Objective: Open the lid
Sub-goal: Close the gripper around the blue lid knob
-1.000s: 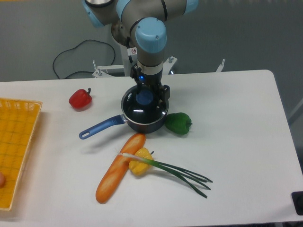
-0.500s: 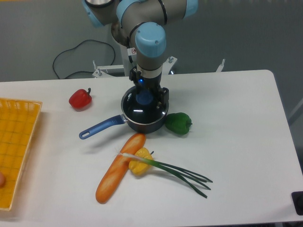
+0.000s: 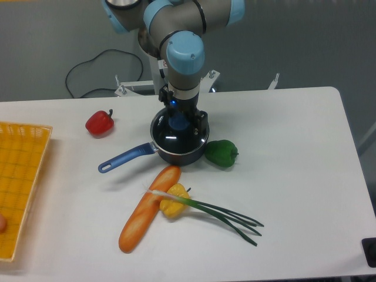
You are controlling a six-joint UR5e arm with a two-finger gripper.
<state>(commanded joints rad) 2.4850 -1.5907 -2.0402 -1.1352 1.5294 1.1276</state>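
The round glass lid (image 3: 183,139) with a thin metal rim sits closed on the dark saucepan (image 3: 179,157), whose long blue handle (image 3: 126,158) points left and toward me. The lid's blue knob (image 3: 178,123) shows between the fingers. My gripper (image 3: 183,121) hangs straight down over the lid's centre, open, with its jaws on either side of the knob. The right finger (image 3: 202,117) shows clearly; the left one is mostly hidden by the wrist.
A green pepper (image 3: 221,153) touches the pan's right side. A red pepper (image 3: 99,123) lies to the left. A baguette (image 3: 148,208), a yellow pepper (image 3: 174,200) and green onions (image 3: 226,215) lie in front. A yellow basket (image 3: 20,182) stands at the left edge.
The gripper has come down a little and shifted slightly left, closer around the blue knob. The lid and pan have not moved.
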